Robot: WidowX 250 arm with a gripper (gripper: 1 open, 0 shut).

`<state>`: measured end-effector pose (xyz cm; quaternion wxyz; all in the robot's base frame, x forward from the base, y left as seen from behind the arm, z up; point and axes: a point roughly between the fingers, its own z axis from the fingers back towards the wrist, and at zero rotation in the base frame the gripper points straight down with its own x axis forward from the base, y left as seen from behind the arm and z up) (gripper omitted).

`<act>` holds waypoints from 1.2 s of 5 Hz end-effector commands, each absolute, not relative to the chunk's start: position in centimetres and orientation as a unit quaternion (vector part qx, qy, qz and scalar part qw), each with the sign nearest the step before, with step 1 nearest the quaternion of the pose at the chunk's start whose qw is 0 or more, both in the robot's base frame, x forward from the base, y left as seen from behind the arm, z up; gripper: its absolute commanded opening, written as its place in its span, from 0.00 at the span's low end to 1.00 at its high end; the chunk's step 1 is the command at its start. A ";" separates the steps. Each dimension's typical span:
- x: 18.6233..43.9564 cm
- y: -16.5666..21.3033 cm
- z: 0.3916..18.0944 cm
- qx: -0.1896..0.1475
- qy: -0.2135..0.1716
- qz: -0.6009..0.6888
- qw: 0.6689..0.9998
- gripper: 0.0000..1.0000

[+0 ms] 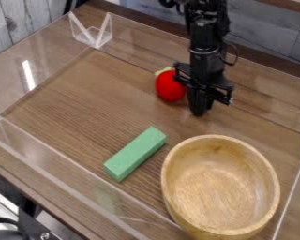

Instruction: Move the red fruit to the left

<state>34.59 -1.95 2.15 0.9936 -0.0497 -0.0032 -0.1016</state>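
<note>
We judge the fruit (171,83) light, round, glossy and prone to rolling. The tool (202,101) is clenched empty, just beside it. We do not grip it.

- A wood-grain desk (90,103) was seen, edged by clear low walls.
- The red fruit (171,84) was set on it toward the back.
- A flat green block (136,153) was laid near the front.
- A wooden bowl (220,184) was placed at the front right.
</note>
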 end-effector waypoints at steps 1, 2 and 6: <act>35.6 -1.4 6.3 -0.052 -0.036 -0.119 0.991 0.00; 35.6 -0.7 8.6 -0.054 -0.054 -0.128 0.989 0.00; 33.8 5.0 12.0 -0.042 -0.085 -0.114 0.989 1.00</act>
